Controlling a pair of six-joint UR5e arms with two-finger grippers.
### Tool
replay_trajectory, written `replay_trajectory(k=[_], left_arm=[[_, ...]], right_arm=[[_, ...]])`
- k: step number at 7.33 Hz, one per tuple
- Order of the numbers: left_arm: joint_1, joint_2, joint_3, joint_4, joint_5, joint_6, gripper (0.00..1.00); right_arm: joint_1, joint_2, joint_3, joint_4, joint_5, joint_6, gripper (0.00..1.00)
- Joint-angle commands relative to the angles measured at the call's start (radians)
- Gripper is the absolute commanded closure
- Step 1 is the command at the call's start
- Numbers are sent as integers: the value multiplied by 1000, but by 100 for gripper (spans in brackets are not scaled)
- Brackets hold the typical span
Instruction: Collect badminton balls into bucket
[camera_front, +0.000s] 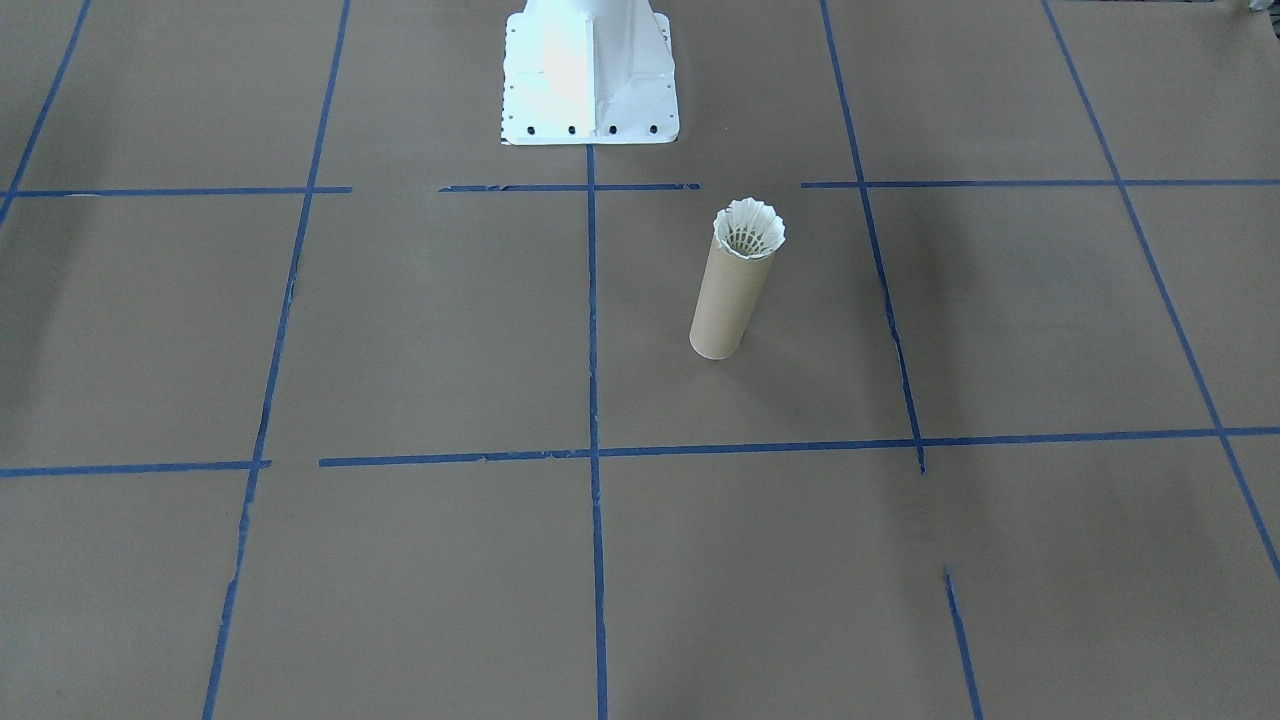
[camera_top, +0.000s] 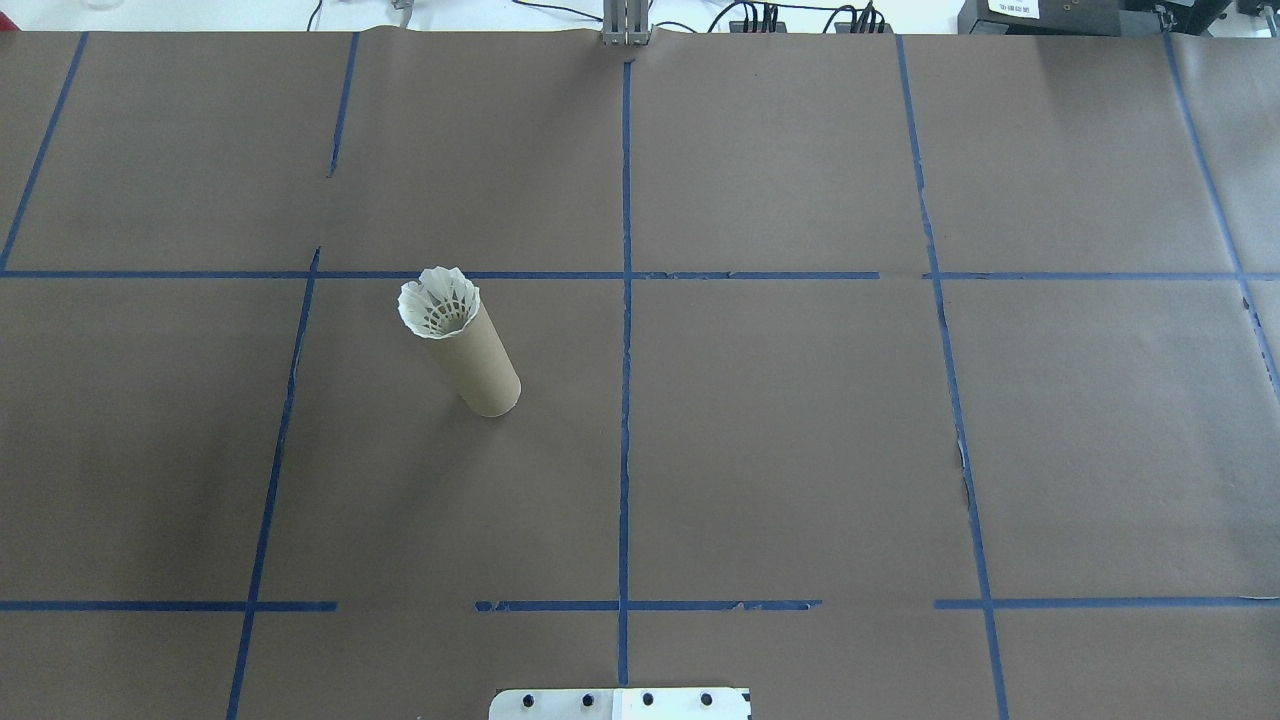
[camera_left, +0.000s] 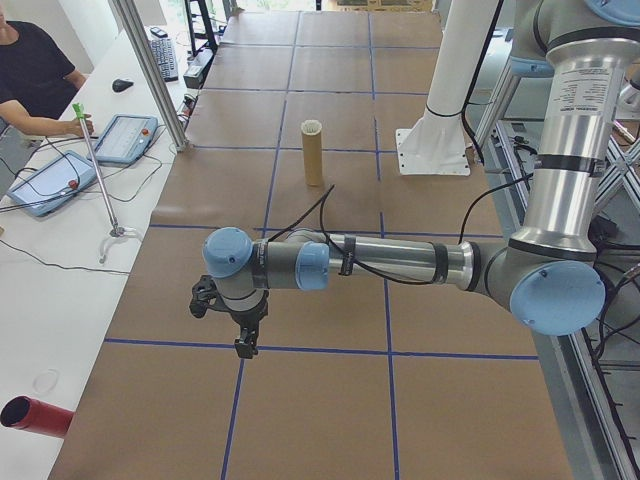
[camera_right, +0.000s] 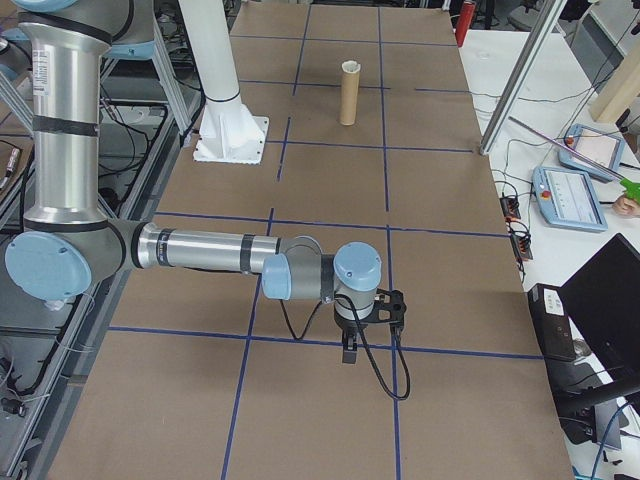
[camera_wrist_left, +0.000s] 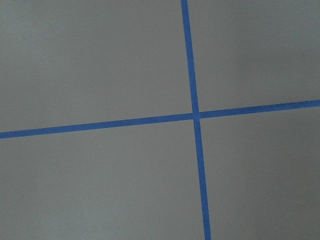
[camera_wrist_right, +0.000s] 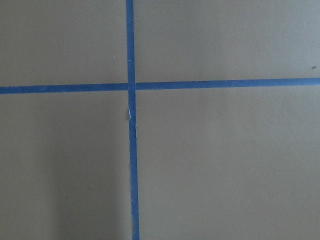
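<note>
Overhead exterior shows the shuttlecock (camera_top: 438, 305) already seated in the mouth of the bucket (camera_top: 478, 365), well apart from both grippers, whose jaw state I cannot tell, so they should keep away from it.

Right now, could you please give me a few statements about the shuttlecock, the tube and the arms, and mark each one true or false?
1. The shuttlecock sits in the top of the tube. True.
2. The tube lies on its side. False: it stands upright.
3. A gripper is holding the tube. False: the left gripper and right gripper hang over bare table, far from it.
4. The shuttlecock's skirt faces up. True.
5. A second shuttlecock lies on the table. False: only one shows.
</note>
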Motion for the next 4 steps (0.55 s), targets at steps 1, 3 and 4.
replay_trajectory(k=[1,3,4], left_arm=[[0,-3,1,0,3,-12,0],[-2,-9,-1,-2,5,-12,0],[-2,-14,1,-2,6,-12,0]], right_arm=[[0,0,0,0,0,0,0],[0,0,0,0,0,0,0],[0,0,0,0,0,0,0]])
